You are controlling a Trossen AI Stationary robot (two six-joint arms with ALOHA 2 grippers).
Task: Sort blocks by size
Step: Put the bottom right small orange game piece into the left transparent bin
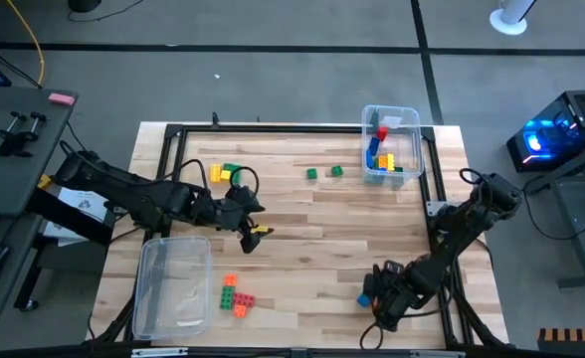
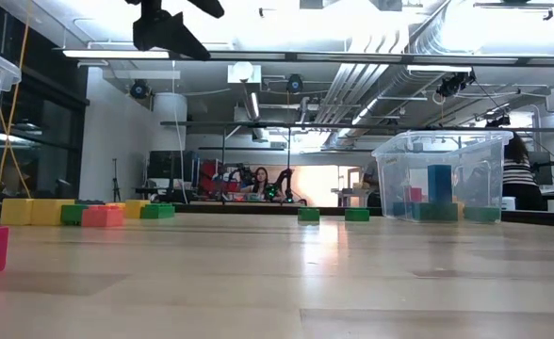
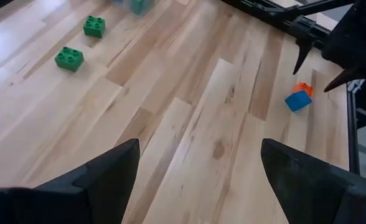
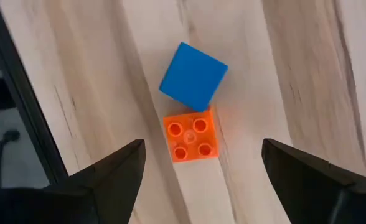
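Hovering over the table's near right edge, the right gripper (image 4: 198,180) has its fingers spread wide and empty, straddling an orange square block (image 4: 191,135) whose four studs face up and a blue square block (image 4: 193,76) that touches it corner to edge. Also near the front, on the left, an empty clear bin (image 1: 171,286) lies with an orange, green and red cluster of blocks (image 1: 236,295) just beside it.

Toward the middle, the left gripper (image 1: 250,231) hangs above bare wood left of centre, fingers wide apart with nothing between them.

Farther back, yellow and green blocks (image 1: 223,173) sit on the left, and two green square blocks (image 1: 323,172) lie apart near the centre. At the far right corner a second clear bin (image 1: 392,145) holds blue, yellow, red and green blocks (image 1: 380,156).

No brand, label or readable writing shows on the blocks or bins.
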